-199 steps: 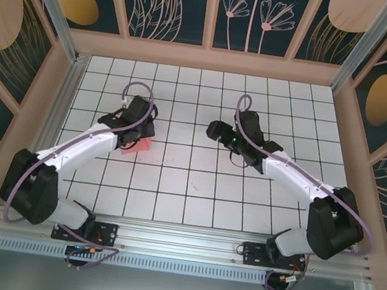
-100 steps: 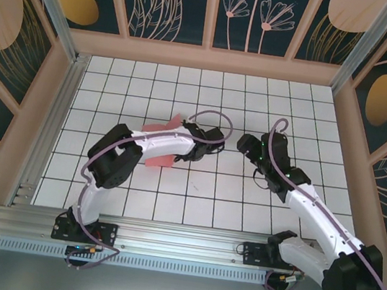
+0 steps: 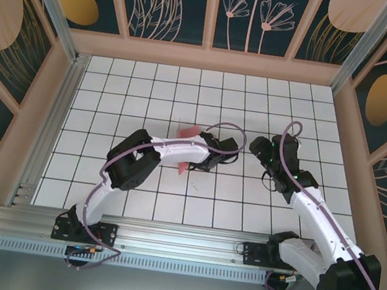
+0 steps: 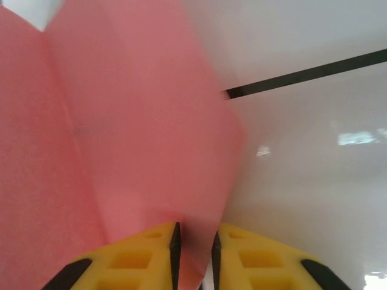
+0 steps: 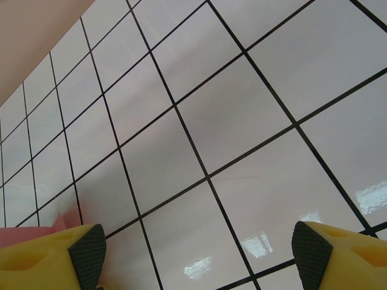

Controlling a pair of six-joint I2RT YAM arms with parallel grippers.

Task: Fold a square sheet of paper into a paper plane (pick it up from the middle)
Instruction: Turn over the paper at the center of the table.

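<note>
Top view: the square sheet of paper sits near the centre of the table, partly under the left arm, with the right gripper at its three o'clock. Left wrist view: the left gripper is at the sheet's edge, jaws nearly together. One crease shows but no dart shape, so most folds appear to remain. Right wrist view: the right jaws stand spread and empty over grid tiles, with no obstruction in sight.

Right wrist cam: right gripper has its jaws spread wide, nothing between them. Yellow fingers sit at the bottom corners, black textured pads facing inward. Below is the white table with black grid lines running diagonally across frame and glare patches on the near tiles. A sliver of pink-red paper shows at the lower left edge, just behind the left-hand finger — shape can't be made out. Tan wall in the top-left corner.
</note>
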